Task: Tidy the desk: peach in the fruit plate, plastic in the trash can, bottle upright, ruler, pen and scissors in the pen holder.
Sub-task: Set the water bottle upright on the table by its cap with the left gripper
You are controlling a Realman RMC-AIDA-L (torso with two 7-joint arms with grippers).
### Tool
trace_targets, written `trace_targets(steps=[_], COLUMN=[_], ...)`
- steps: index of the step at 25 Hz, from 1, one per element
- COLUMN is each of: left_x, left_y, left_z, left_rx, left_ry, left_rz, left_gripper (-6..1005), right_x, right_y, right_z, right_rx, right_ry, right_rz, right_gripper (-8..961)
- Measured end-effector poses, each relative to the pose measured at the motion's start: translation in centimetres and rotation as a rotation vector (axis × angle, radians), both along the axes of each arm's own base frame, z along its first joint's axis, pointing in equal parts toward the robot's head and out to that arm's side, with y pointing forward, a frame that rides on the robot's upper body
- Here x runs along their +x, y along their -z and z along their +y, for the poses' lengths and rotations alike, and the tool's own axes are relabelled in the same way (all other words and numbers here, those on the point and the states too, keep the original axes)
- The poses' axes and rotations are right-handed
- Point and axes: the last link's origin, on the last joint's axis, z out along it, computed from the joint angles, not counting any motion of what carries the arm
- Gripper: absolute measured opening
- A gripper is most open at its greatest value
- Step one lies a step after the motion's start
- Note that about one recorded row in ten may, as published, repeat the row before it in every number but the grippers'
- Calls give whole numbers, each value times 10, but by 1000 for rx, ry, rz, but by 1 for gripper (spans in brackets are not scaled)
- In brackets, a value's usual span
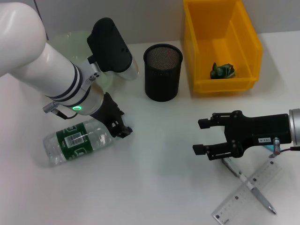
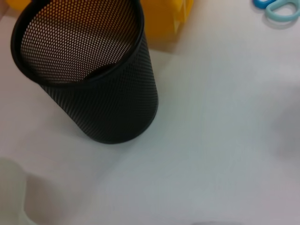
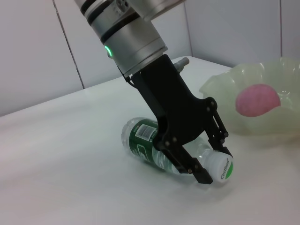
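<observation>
Bottle work occupies the left gripper (image 1: 121, 130), which is down at the neck end of the clear plastic water bottle with a green label (image 1: 77, 142). The bottle lies on its side on the white desk (image 1: 159, 164) at the near left, its white cap (image 3: 222, 168) pointing right. In the right wrist view the black fingers (image 3: 199, 173) sit on either side of the neck just behind the cap, spread only as wide as the neck; whether they press on it I cannot tell.

The right gripper (image 1: 201, 137) hovers over the desk at the near right, its two fingers spread apart with nothing between them. Just on the near side of it lie the clear plastic ruler (image 1: 248, 193) and the slim pen (image 1: 251, 190), crossed over one another. A light blue scissors handle (image 2: 279, 7) shows in the left wrist view, on the desk well apart from the holder.

The black mesh cylindrical pen holder (image 1: 162, 71) stands upright at the far centre, with the yellow plastic bin (image 1: 220, 44) just to its right. A crumpled green piece of plastic (image 1: 221, 71) lies inside the bin. At the far left, partly hidden by the left arm, sits the pale green wavy-edged fruit plate (image 3: 262, 110), and the pink peach (image 3: 257, 99) rests in it.
</observation>
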Motion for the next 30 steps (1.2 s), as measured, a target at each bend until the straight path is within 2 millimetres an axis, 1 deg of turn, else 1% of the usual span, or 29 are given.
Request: trace_targets(steps=[10, 17, 20, 23, 30], left_x=[7, 8, 13, 13, 21], left_y=[-3, -4, -8, -8, -21], left_z=[-2, -2, -2, -2, -2], left_rx=[-14, -17, -22, -22, -47], left_ry=[7, 6, -3, -3, -17], left_rz=[-9, -12, -34, -34, -93], left_gripper=[453, 454, 452, 449, 447], right_x=[1, 1, 1, 1, 1], right_y=[-2, -3, -3, -3, -3], right_z=[1, 1, 1, 1, 1], right_rx=[8, 8, 8, 8, 9], right_ry=[4, 4, 4, 4, 4], right_rz=[3, 3, 3, 3, 2], right_gripper=[803, 802, 802, 802, 802])
